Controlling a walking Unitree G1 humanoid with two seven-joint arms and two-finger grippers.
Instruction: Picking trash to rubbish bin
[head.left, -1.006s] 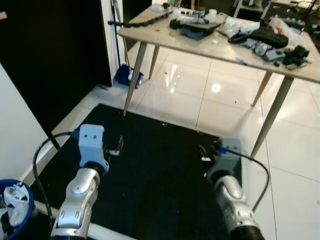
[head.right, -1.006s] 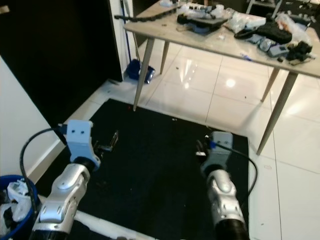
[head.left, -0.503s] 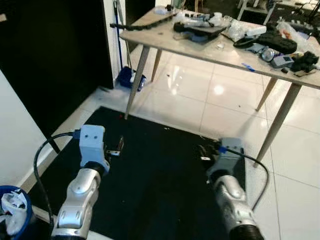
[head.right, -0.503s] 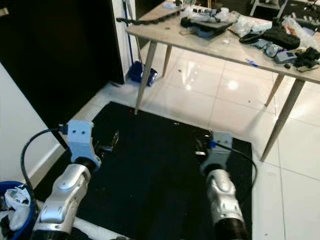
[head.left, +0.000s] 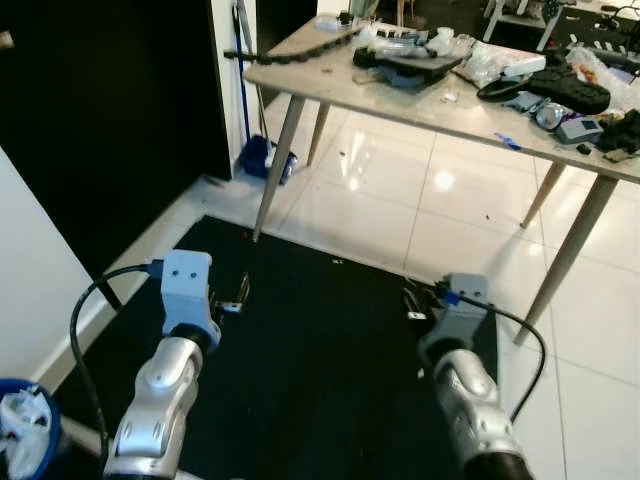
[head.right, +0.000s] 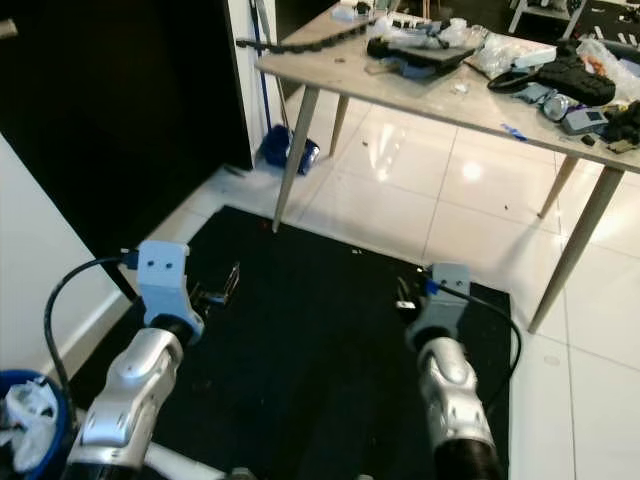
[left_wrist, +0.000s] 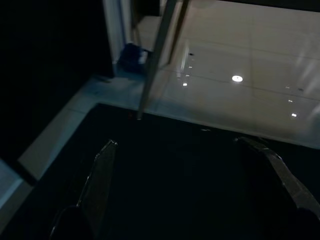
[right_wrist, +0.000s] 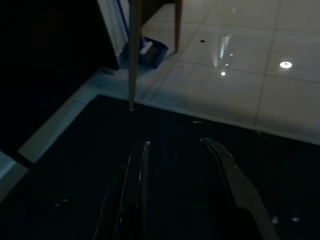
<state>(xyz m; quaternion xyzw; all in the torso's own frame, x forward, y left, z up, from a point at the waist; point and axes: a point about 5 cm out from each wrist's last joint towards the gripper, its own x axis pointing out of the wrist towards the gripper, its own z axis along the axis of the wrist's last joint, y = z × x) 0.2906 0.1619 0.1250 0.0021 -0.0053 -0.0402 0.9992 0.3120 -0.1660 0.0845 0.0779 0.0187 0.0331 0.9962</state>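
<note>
Blue rubbish bin (head.left: 22, 440) nearest, at the lower left, just off the near left corner of the black mat (head.left: 320, 350), white crumpled trash (head.right: 28, 420) already lying inside. Above the mat, both arms held forward and low: left claw (head.left: 240, 293) released, fingers (left_wrist: 102, 175) spread wide with nothing between; right claw (head.left: 408, 303) also released, fingers (right_wrist: 137, 170) parted more narrowly, likewise empty. No piece of loose trash certain on the mat, apart from tiny pale specks too small to name.

Further out, glossy white tiled floor (head.left: 400, 200), then a blue object (head.left: 262, 155) on the floor by the near left leg of the surface (head.left: 330, 80), beside the dark doorway; cannot tell what it is. Farthest, clutter on the surface: a dark tray-like item (head.left: 410, 62) and assorted gadgets (head.left: 570, 95), none clearly trash.

Judged step: searching for the next piece, hands free. Best done by walking slowly enough to avoid blur, keeping both claws spread and low, checking the blue object under the surface first, steering clear of the leg, and remembering the bin sits behind on the left for the return.
</note>
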